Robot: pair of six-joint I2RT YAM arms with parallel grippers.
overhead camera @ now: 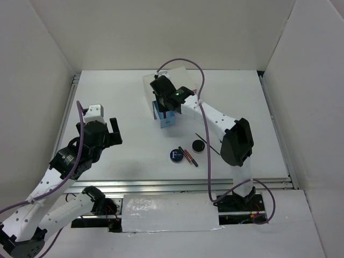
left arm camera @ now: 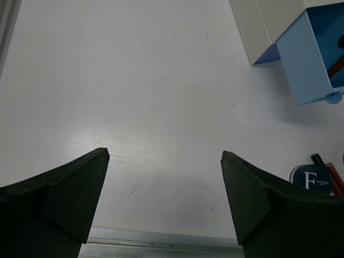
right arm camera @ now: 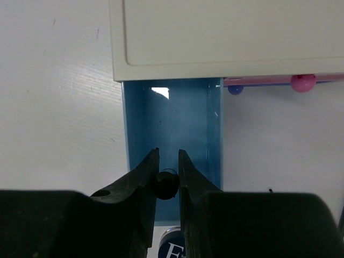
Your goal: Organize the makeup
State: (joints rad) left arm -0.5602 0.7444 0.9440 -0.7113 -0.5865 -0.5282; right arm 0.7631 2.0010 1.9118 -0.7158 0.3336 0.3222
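Observation:
My right gripper [right arm camera: 167,155] is shut on a small dark cylindrical tube [right arm camera: 166,185], seen end-on, and holds it over the pulled-out blue drawer [right arm camera: 172,123]. In the top view this gripper [overhead camera: 164,102] hangs above the drawer [overhead camera: 166,121]. The dark-blue compact marked "F" [overhead camera: 176,155], red-black pencils [overhead camera: 190,156], the round black jar [overhead camera: 198,145] and a thin black brush [overhead camera: 208,143] lie on the table in front of the drawer. My left gripper [overhead camera: 111,134] is open and empty, left of them. The compact [left arm camera: 316,180] shows at the right edge of the left wrist view.
The white box [right arm camera: 226,37] stands behind the blue drawer, with a pink drawer knob [right arm camera: 302,82] and a blue knob [right arm camera: 235,90] to the right. No item is seen lying inside the blue drawer [left arm camera: 306,59]. A metal rail [overhead camera: 161,185] runs along the table's near edge.

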